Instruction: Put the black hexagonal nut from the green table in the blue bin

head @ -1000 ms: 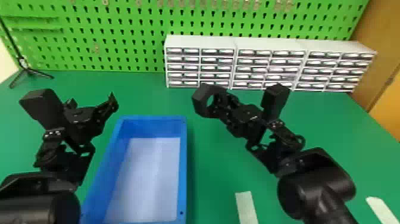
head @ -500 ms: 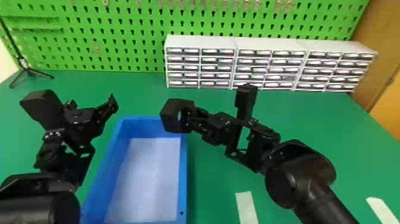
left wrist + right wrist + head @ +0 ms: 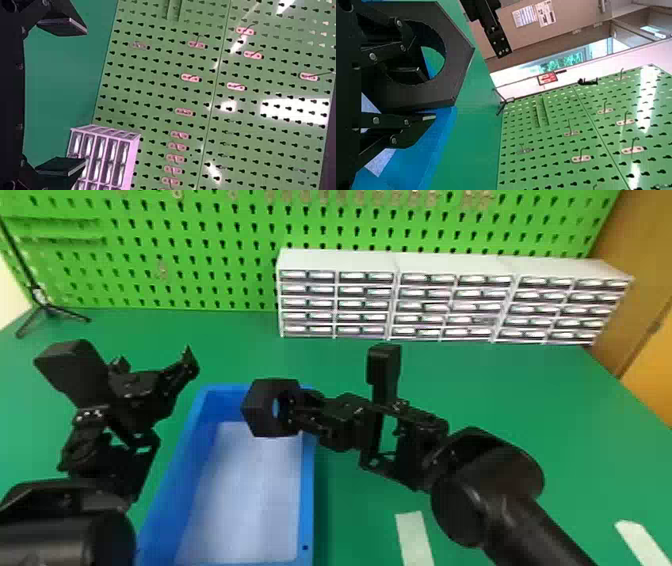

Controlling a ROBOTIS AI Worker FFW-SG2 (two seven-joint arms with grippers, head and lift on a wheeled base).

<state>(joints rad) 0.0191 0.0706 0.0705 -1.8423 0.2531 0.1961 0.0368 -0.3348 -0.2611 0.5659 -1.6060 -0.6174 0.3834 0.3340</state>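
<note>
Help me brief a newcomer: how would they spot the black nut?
On the green table, find the blue bin. Above its far end, the right gripper holds the black hexagonal nut, its six sides and round hole setting it apart from the black arms.

green bench (image 3: 500,390) below right hand (image 3: 299,409) | pegboard (image 3: 220,250) beyond | white drawers (image 3: 340,260) before pegboard, rightward | tripod (image 3: 39,296) far left | window (image 3: 569,61) past bench
</note>
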